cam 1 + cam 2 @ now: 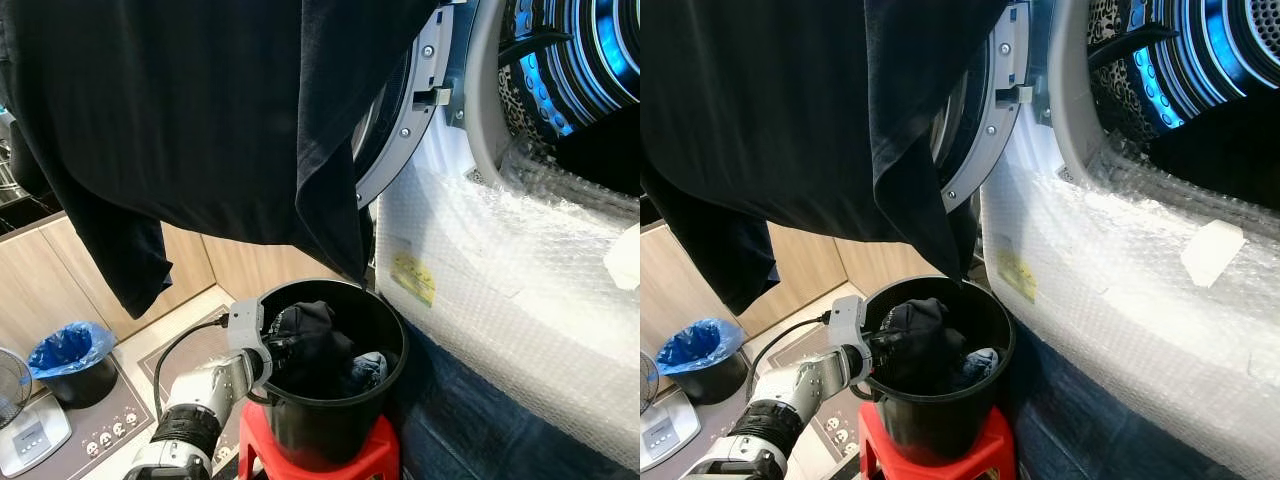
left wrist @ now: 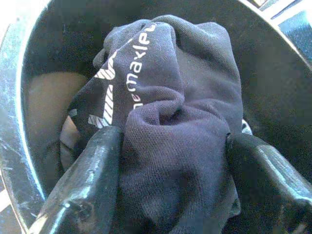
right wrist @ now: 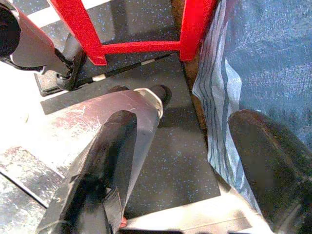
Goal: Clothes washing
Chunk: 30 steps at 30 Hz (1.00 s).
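Left gripper (image 2: 170, 146) reaching over the rim of the round black plastic bucket (image 1: 385, 375), its two black fingers (image 2: 80, 190) open on either side of a bunched dark navy mesh garment (image 2: 180, 112) that lies on top of the laundry inside. White lettering on the garment reads "maxle" (the rest is folded under), beside white slanted stripes. The bucket stands on a red plastic stool (image 1: 375, 462) just before the open front-loading washing machine (image 1: 480, 90), whose lower front is wrapped in clear bubble wrap (image 1: 500, 290); a small yellow label (image 1: 413, 277) on the wrap is too blurred to read. The drum's perforated metal wall shows at the drum mouth. A large black garment (image 1: 200, 110) hangs across the upper scene, its hem above the bucket. A dark waste bin lined with a blue plastic bag (image 1: 68, 348) stands on the floor at the robot's left. Right gripper (image 3: 180, 161) low near the dark speckled floor (image 3: 165, 161) by the stool legs, jaws apart and empty, blue cloth (image 3: 273, 58) beside it
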Available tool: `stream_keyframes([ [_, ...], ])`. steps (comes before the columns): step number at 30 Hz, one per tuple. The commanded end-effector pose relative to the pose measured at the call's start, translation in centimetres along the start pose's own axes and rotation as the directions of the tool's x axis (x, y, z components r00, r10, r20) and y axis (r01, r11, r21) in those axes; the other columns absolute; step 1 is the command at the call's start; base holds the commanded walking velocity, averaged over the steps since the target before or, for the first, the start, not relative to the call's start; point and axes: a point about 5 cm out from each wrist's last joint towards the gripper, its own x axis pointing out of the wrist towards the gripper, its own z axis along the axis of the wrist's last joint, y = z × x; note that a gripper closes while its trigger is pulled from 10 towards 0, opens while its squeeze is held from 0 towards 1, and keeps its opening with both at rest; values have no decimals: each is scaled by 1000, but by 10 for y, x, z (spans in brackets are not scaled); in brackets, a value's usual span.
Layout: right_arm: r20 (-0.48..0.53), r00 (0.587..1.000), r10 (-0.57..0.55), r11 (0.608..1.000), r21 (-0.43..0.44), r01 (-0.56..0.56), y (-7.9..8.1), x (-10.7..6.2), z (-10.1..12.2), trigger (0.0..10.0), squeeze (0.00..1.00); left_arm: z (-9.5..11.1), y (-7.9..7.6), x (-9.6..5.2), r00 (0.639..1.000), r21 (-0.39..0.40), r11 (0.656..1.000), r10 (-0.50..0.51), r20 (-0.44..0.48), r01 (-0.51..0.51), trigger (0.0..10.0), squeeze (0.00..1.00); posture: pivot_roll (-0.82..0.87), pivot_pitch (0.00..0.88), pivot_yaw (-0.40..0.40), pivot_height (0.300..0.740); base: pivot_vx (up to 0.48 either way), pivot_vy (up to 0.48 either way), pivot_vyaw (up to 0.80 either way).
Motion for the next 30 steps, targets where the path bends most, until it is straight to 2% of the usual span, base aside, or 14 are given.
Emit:
stream_keyframes([
  [1, 10, 1000, -1, 1000, 5, 0, 2, 1, 3, 10000, 0, 5, 3, -2, 1000, -10, 1000, 7, -4, -7, 0, 0, -117, 0, 73, 740, 0, 0, 0],
  [7, 15, 1000, -2, 1000, 5, 2, 2, 2, 5, 10000, 0, 6, 4, -3, 1000, -7, 1000, 11, -19, -11, 0, 0, -116, 0, 74, 740, 0, 0, 0],
  [10, 15, 1000, -4, 1000, 5, 4, 3, 2, 5, 10000, 0, 3, 5, -4, 999, 21, 1000, 10, -51, -8, 0, 0, -113, 0, 71, 740, 0, 0, 0],
  [19, 15, 1000, -7, 1000, 1, 6, 3, 2, 5, 10000, 0, -6, 9, -7, 996, 149, 989, 23, -92, -9, 0, 0, -112, 0, 66, 740, 0, 0, 0],
  [21, 16, 1000, -6, 1000, -1, 6, 3, 2, 6, 10000, 0, -6, 10, -7, 996, 197, 980, 39, -86, -21, 0, 0, -110, 0, 63, 740, 0, 0, 0],
  [25, 17, 1000, -5, 1000, -5, 5, 3, 2, 6, 10000, 0, -6, 11, -8, 996, 238, 971, 54, -73, -35, 0, 0, -107, 0, 59, 740, 0, 0, 0],
  [26, 18, 1000, -5, 1000, -7, 5, 4, 2, 7, 10000, 0, -5, 12, -9, 995, 278, 959, 72, -63, -52, 0, 0, -107, 0, 59, 740, 0, 0, 0],
  [30, 20, 1000, -4, 1000, -14, 4, 4, 3, 9, 10000, 0, -1, 13, -12, 994, 344, 934, 108, -13, -97, 0, 0, -101, 0, 51, 740, 0, 0, 0],
])
